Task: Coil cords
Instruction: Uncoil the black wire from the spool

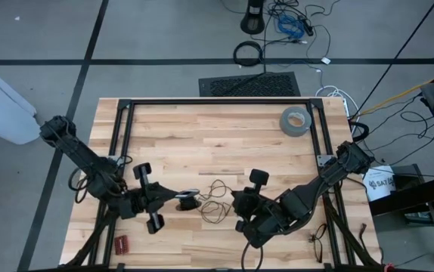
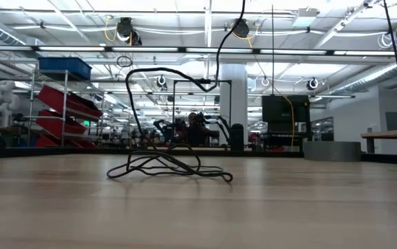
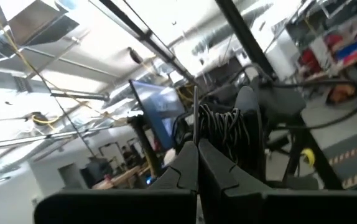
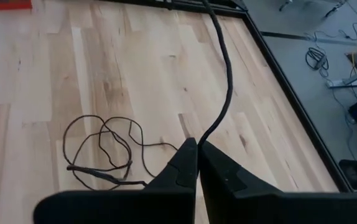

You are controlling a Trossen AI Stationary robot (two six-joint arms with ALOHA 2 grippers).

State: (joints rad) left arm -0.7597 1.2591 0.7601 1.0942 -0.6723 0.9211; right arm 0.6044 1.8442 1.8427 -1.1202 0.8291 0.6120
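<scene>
Looking straight down, the cords [image 1: 213, 198] lie in a loose tangle on the wooden surface [image 1: 202, 136], well away from the grey tape roll [image 1: 296, 121] that sits at the far right. The left pincer [image 1: 178, 198] is just left of the tangle with its fingers clenched, a small wound bundle of cord at its tip. The right pincer [image 1: 234, 202] sits just right of the tangle, also clenched. A small red object [image 1: 121, 244] rests at the near edge, well clear of the cords.

From surface height, the cords [image 2: 164, 164] sprawl in low loops on the wood, with one strand rising in a tall arch above them.

Through the left wrist camera, the left pincer [image 3: 196, 163] is pressed tight, black windings of cord [image 3: 219, 127] bunched just past its tips.

Through the right wrist camera, the right pincer [image 4: 197, 155] is closed, and the thin loops of the cords [image 4: 104, 152] lie on the wood beside it; whether it pinches a strand I cannot tell.
</scene>
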